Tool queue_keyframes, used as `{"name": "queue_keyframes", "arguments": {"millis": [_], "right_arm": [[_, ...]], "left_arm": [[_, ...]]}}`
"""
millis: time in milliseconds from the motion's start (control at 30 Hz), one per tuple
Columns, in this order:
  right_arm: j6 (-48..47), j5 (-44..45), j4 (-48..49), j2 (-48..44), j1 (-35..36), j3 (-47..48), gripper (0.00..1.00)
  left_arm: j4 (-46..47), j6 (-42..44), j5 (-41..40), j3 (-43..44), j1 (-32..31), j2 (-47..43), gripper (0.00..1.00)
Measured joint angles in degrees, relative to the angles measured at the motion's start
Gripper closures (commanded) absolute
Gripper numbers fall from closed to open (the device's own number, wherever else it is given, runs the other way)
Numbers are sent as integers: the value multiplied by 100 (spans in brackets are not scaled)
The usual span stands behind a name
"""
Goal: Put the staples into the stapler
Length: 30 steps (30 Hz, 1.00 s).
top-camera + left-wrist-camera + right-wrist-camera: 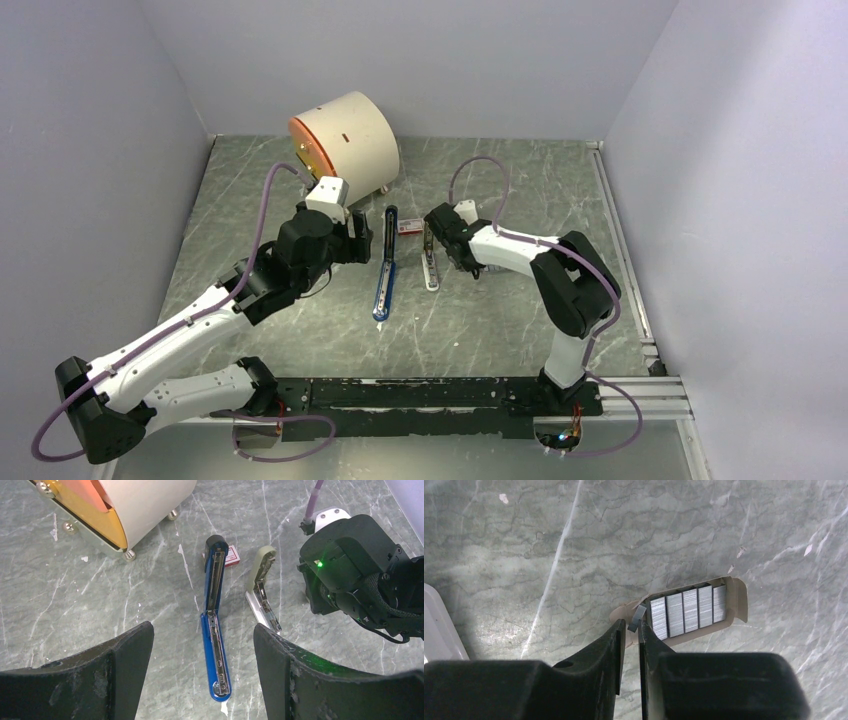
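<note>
Top external view: the blue stapler (pixel 386 268) lies opened flat mid-frame on the table (pixel 300 330), with the left tool (pixel 357 238) just left of it and the right tool (pixel 440 235) to its right. Left wrist view: the left tool (pixel 202 630) is spread wide, with the stapler centred between its fingers. Right wrist view: the right tool (pixel 630 630) opens around the staples (pixel 637 618) at centre, beside a cardboard tray (pixel 739 600) of strips.

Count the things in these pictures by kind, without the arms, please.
Staplers: 2, the blue stapler and the grey-green stapler.
Staple containers: 2, red box, open tray.
Staple strip between right gripper's open fingertips: 1.
Cream drum: 1.
Total: 6.
</note>
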Motion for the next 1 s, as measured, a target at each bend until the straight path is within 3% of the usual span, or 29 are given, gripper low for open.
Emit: {"name": "queue_keyframes", "arguments": {"millis": [133, 367, 533, 1000], "right_arm": [[201, 7, -50, 0, -24, 22, 73], [479, 35, -74, -2, -59, 37, 77], [693, 120, -144, 0, -81, 151, 71], [960, 234, -216, 35, -192, 212, 72]], "left_arm": [[0, 0, 0, 0, 0, 0, 22], [0, 0, 0, 0, 0, 0, 22], [-2, 0, 0, 0, 0, 0, 22], [-2, 0, 0, 0, 0, 0, 22]]}}
